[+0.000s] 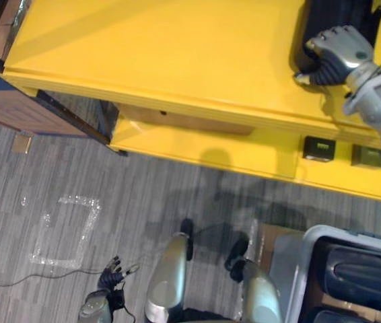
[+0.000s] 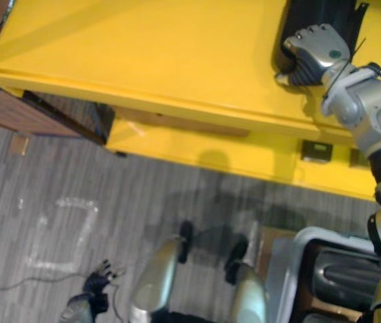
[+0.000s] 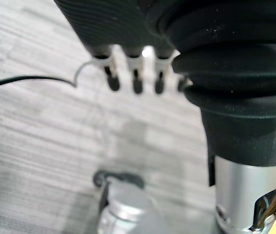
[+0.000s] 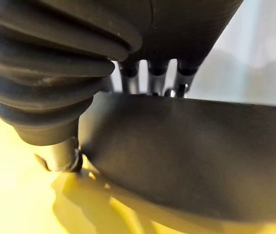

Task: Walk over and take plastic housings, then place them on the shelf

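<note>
far left, a brown cardboard box [image 1: 15, 108] sits tucked under the end of the yellow shelf [image 1: 163, 54]. on the grey carpet [image 1: 177, 202] just right of that there's a tape square [image 1: 66, 232], a bit crinkled. the left hand [image 1: 112, 274] hangs low over the carpet near the tape, and the left wrist view shows its fingers [image 3: 137, 80] straight and loose, nothing in them.

the shelf top is a big flat yellow surface running across the upper part of the head views, with a lower ledge [image 1: 244, 151] sticking out below its front edge.

over on the right, the right hand [image 1: 338, 46] is up on the shelf top, opening at a black plastic housing [image 1: 332, 13]. its fingers reach over the housing's near edge, and in the right wrist view the dark curved shell [image 4: 187, 151] sits right under the fingers with yellow shelf below it. can't tell if the housing is fully resting on the shelf or lifted a hair.

below that, two small dark blocks [image 1: 319, 148] sit side by side on the lower ledge. bottom right on the floor is a light bin [image 1: 305, 269] with more dark housings [image 1: 365, 272] lying inside.
</note>
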`<state>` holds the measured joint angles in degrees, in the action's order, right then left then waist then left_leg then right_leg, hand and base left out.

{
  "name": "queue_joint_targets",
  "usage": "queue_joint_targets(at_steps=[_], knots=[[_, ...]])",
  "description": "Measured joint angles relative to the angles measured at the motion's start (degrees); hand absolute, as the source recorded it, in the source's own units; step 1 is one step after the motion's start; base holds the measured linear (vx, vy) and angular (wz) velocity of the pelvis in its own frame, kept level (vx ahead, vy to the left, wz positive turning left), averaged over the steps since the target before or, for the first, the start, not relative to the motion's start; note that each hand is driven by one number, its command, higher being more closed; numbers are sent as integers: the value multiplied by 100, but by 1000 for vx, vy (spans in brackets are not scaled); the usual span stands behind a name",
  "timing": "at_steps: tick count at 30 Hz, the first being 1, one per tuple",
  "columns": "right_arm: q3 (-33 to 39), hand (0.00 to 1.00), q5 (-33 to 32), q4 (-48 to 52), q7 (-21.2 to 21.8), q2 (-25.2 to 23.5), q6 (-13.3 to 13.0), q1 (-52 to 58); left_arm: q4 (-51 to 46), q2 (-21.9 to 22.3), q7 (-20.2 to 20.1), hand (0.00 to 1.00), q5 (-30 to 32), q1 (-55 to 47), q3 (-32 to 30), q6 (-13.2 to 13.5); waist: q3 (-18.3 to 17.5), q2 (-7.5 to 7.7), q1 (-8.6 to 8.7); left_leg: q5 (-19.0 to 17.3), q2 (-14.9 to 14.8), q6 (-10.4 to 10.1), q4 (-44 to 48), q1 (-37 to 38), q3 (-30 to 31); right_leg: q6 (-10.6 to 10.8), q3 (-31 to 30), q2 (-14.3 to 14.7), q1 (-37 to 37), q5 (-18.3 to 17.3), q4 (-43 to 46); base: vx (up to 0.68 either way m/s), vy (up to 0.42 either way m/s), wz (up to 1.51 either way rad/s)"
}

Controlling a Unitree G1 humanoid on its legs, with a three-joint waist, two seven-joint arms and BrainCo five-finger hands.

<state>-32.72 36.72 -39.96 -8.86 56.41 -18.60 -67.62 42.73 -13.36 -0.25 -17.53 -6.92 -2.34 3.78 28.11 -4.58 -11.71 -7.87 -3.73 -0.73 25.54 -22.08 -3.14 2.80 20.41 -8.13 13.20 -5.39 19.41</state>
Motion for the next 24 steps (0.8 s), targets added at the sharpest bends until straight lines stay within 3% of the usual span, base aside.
queue_joint_targets(at_steps=[6, 16, 24], knots=[[53, 0, -133, -110, 71, 1, 58, 53, 3, -18, 1, 0, 0, -16, 0, 84, -40, 82, -5, 48, 7, -27, -119, 68, -24, -3, 5, -15, -40, 1, -60, 0, 0, 0], [233, 0, -677, -223, 784, 1, 325, 123, 0, -23, 6, 0, -6, -30, 2, 108, -45, 97, -8, 48, 8, -28, -129, 105, -43, -3, -3, -22, -64, 1, -65, 0, 0, 0], [232, 0, -937, -444, 1181, -1, 393, 234, 0, -176, 7, 0, -7, -64, 13, 106, -137, 273, -19, 62, 40, -24, -212, 149, -71, -8, -9, -56, -64, -3, -66, 0, 0, 0]])
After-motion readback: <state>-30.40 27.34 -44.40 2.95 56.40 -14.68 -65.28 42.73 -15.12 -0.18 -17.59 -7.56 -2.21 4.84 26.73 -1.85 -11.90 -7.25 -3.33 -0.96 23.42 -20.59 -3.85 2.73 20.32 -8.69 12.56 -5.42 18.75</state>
